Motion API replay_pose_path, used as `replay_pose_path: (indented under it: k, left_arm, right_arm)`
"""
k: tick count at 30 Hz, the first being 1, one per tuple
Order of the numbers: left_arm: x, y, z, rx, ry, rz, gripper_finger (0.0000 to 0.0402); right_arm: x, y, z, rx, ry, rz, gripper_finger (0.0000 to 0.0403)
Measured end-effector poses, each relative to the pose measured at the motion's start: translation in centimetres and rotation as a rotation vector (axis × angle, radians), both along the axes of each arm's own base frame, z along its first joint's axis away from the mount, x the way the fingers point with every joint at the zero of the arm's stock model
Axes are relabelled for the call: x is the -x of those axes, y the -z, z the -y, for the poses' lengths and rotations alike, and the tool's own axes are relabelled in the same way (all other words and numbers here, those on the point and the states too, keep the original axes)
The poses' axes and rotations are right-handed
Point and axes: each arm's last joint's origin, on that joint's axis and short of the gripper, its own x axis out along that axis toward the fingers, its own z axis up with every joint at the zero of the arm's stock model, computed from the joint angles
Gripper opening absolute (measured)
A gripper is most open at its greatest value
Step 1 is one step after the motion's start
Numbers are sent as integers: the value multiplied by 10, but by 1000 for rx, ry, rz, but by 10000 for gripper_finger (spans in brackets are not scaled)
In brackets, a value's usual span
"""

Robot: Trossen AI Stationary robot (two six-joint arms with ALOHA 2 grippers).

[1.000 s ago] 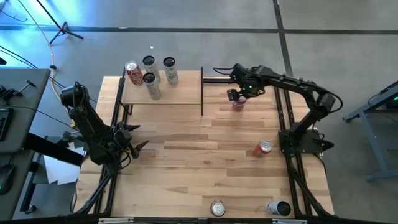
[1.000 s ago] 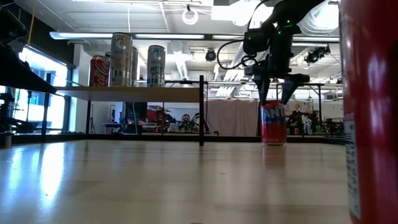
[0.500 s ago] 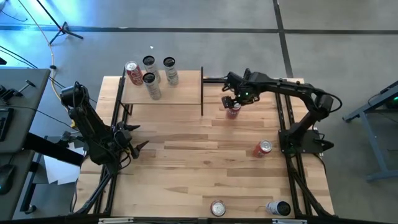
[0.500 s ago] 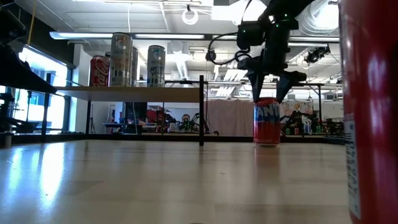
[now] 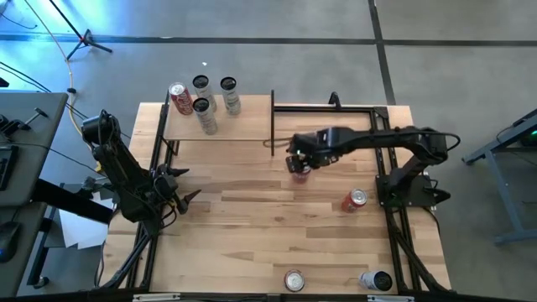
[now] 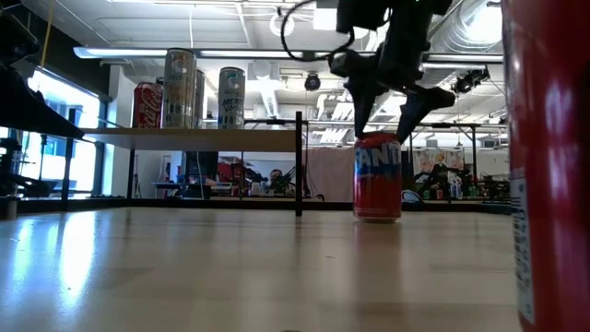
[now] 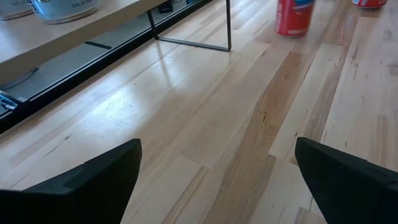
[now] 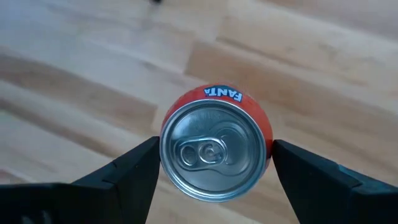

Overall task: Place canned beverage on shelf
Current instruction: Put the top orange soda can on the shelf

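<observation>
- One shelf stands at the tabletop's far left, carrying four upright cans.
- Four more cans sit on the tabletop: three near the right side and front edge.
- The Fanta can stands upright, long axis vertical, just right of the shelf.
- Right gripper pinches its top; left gripper waits wide apart, holding nothing.
</observation>
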Motion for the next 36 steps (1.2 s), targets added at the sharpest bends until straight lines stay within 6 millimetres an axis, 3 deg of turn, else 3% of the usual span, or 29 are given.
replay_pose_path:
  k: [9, 13, 26, 30, 36]
  left_arm:
    - [0, 0, 0, 0, 0, 0, 400]
    - [0, 0, 0, 0, 0, 0, 400]
    - [0, 0, 0, 0, 0, 0, 400]
    - [0, 0, 0, 0, 0, 0, 400]
    - [0, 0, 0, 0, 0, 0, 400]
  right_arm:
    - [-16, 4, -45, 52, 26, 78, 290]
    - [-36, 7, -55, 78, 5, 61, 290]
    - [-128, -8, -48, 163, -181, -64, 291]
    - [-141, -7, -41, 168, -205, -114, 291]
    - [-144, -14, -44, 251, -190, -116, 291]
